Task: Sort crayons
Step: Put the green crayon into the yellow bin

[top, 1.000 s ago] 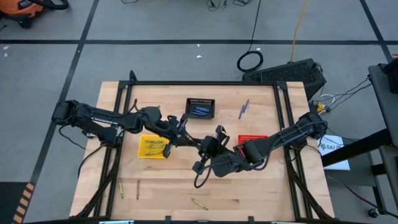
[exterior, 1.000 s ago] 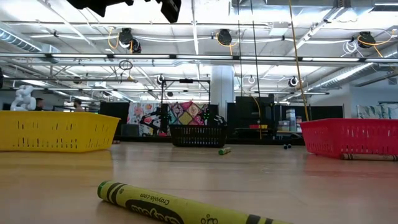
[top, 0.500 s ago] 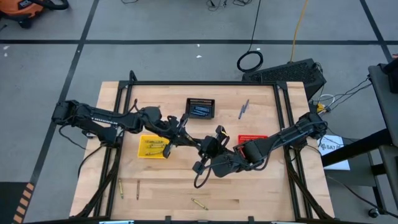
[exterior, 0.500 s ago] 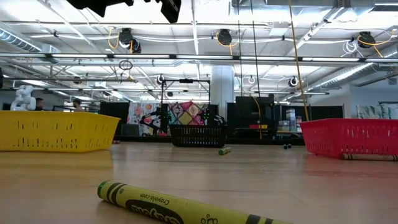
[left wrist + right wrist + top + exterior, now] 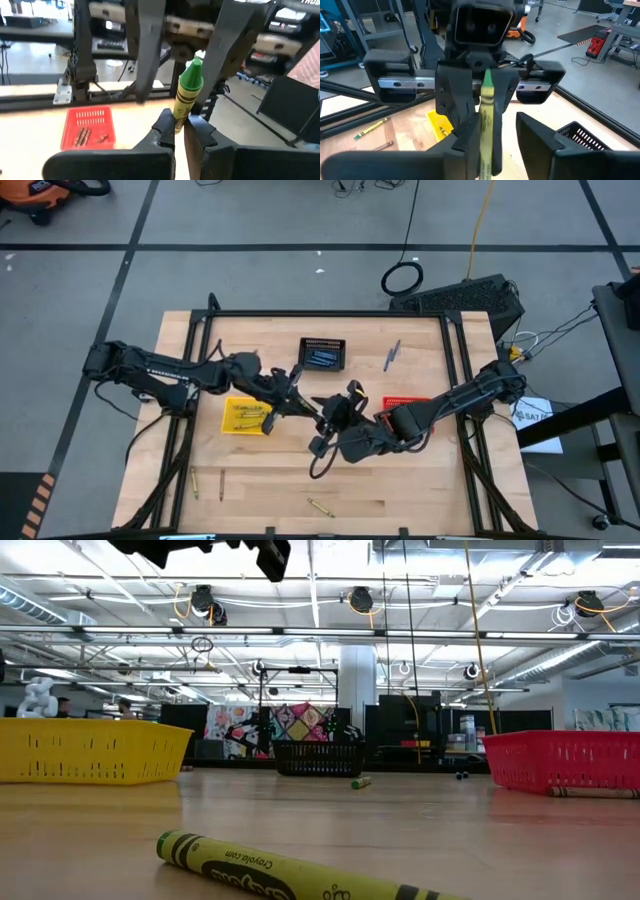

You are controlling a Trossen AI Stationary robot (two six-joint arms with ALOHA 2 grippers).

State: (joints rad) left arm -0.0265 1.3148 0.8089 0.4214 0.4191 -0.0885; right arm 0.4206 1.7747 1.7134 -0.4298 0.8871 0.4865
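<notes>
Left gripper (image 5: 178, 131) clamped on yellow-green crayon (image 5: 186, 92), mid-air just right of yellow basket (image 5: 246, 416). Right gripper (image 5: 502, 131) fingers apart around crayon's other end. Risk: thin end-grip, crayon could pivot or drop short of basket.

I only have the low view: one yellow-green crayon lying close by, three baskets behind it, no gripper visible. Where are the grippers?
Observer: The left gripper and the right gripper meet tip to tip in the air over the middle of the table, between the yellow basket and the red basket.
Operator: Is either one holding anything?
Observer: Yes. The left gripper is shut on one end of another yellow-green crayon.
Operator: And the right?
Observer: Its fingers stand open on either side of that same crayon, with a clear gap on one side.
</notes>
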